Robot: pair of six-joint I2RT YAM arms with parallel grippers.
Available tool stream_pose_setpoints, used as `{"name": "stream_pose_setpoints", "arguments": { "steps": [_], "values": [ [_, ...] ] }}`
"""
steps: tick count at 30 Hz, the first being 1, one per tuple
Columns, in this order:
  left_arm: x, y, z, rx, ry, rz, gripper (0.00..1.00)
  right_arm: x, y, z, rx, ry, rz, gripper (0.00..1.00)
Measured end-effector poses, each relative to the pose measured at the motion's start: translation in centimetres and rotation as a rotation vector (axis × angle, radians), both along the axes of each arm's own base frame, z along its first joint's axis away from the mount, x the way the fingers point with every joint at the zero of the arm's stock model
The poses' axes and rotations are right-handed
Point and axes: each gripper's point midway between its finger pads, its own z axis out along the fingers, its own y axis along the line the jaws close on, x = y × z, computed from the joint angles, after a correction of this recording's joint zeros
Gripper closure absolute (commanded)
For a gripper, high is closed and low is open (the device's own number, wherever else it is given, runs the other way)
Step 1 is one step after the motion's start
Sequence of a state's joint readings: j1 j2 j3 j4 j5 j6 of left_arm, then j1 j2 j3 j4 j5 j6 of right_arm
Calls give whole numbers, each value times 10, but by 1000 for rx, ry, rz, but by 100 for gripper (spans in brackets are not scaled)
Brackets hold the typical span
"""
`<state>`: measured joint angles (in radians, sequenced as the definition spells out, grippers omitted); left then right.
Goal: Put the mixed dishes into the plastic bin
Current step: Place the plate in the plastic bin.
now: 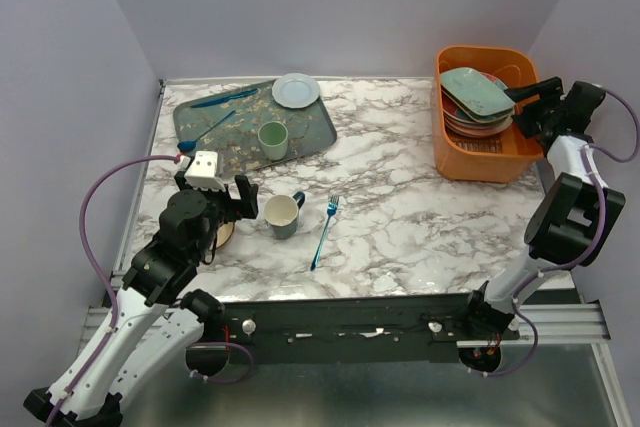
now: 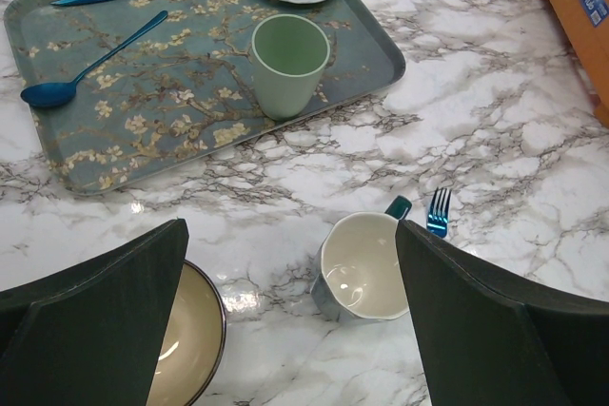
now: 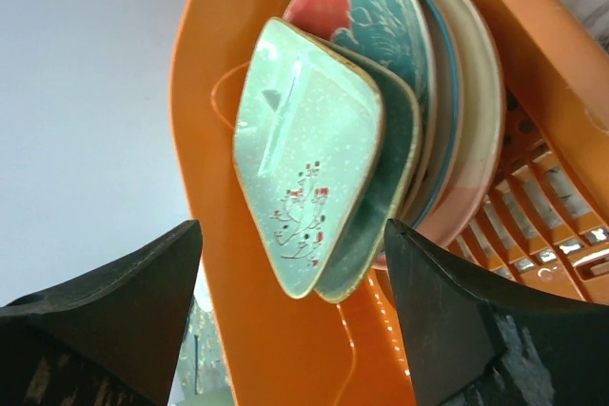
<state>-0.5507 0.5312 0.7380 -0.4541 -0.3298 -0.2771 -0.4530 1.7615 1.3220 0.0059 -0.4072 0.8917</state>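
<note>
At the far right corner of the table, my right gripper (image 1: 518,107) hangs by the right rim of the plastic bin (image 1: 478,165). Its fingers are spread wide and hold nothing. The pale-green dish (image 3: 304,178) lies on top of the plates (image 1: 478,119), close to the bin walls. My left gripper (image 2: 290,235) is wide open too, above the tan bowl (image 2: 186,339) and dark mug (image 2: 360,278). I see bare table (image 1: 400,197) past the fork (image 1: 324,232).

We see a robotics lab test cell, not a home: plain lilac walls (image 1: 330,7) box in a marble-patterned table (image 1: 400,147) across the middle of the frame. Along the bottom edge, two robot arms (image 1: 150,277) stand bolted to a metal rail (image 1: 350,322), with purple cables (image 1: 88,212) looping at the lower left and right.
</note>
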Motion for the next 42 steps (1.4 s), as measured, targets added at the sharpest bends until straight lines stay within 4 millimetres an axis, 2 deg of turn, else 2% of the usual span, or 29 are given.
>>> {"name": "stream_pose_setpoints", "arguments": {
  "steps": [4,9,15,18,25,29,35,42],
  "values": [
    [0,0,0,0,0,0,1,-4,3,16,-26,-32,11,12],
    [0,0,0,-2,-2,0,1,-15,16,40,-65,-96,74,9],
    [-1,-2,1,-5,0,-14,1,-35,50,57,-112,-209,256,9],
    [-2,-4,0,-8,1,-25,1,-53,75,67,-131,-296,386,9],
    [-2,-8,0,-14,6,-47,1,-94,117,88,-181,-453,614,9],
    [-2,-11,-2,-18,15,-60,1,-111,133,92,-198,-506,711,9],
    [-2,-15,-5,-40,31,-73,1,-143,154,83,-187,-545,848,9],
    [-7,-33,-15,-134,80,-131,1,-172,170,86,-236,-596,955,9]
  ]
}}
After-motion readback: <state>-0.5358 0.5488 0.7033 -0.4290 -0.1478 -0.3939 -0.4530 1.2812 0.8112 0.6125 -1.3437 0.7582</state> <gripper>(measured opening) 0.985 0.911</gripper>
